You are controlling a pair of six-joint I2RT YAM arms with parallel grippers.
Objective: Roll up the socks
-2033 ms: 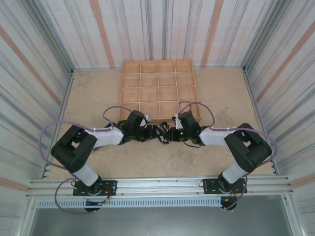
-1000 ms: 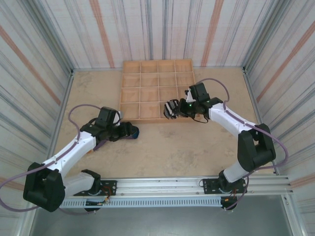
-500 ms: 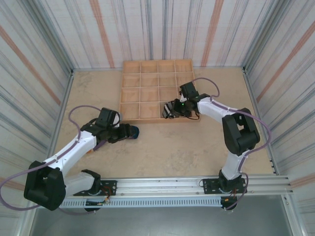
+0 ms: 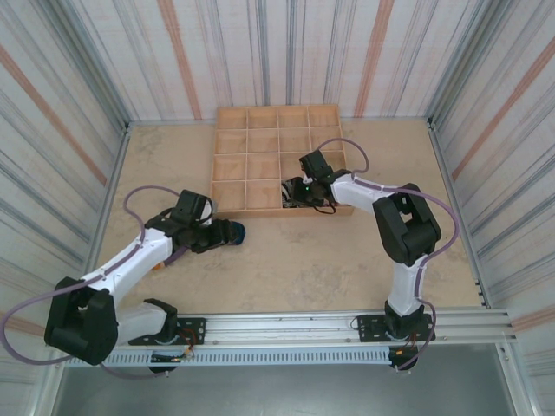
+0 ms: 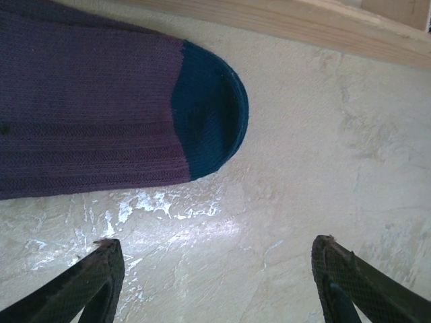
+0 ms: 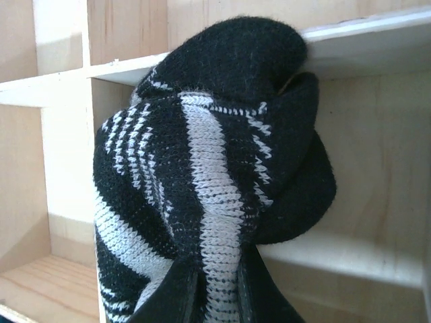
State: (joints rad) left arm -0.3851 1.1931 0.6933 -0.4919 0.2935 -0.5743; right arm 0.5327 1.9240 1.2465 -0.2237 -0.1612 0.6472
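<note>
A purple sock (image 5: 87, 114) with a teal toe lies flat on the table, just beyond my left gripper (image 5: 215, 282). That gripper's jaws stand wide open over bare table, holding nothing. From above, the left gripper (image 4: 222, 234) sits just left of the sock's dark toe (image 4: 237, 231). My right gripper (image 6: 215, 299) is shut on a bunched black-and-white striped sock (image 6: 209, 168). It holds the sock against the dividers of a wooden tray (image 6: 60, 87). Seen from overhead, the right gripper (image 4: 297, 191) and striped sock (image 4: 289, 197) are at the tray's near row.
The wooden grid tray (image 4: 277, 108) of several square compartments stands at the back middle of the table. Its near edge (image 5: 303, 23) runs just beyond the purple sock. Corrugated walls close in three sides. Open table lies in front of the tray.
Both grippers were together at the table's middle; the right one carried the striped sock up into the tray's near row. The left gripper has moved left to the purple sock.
</note>
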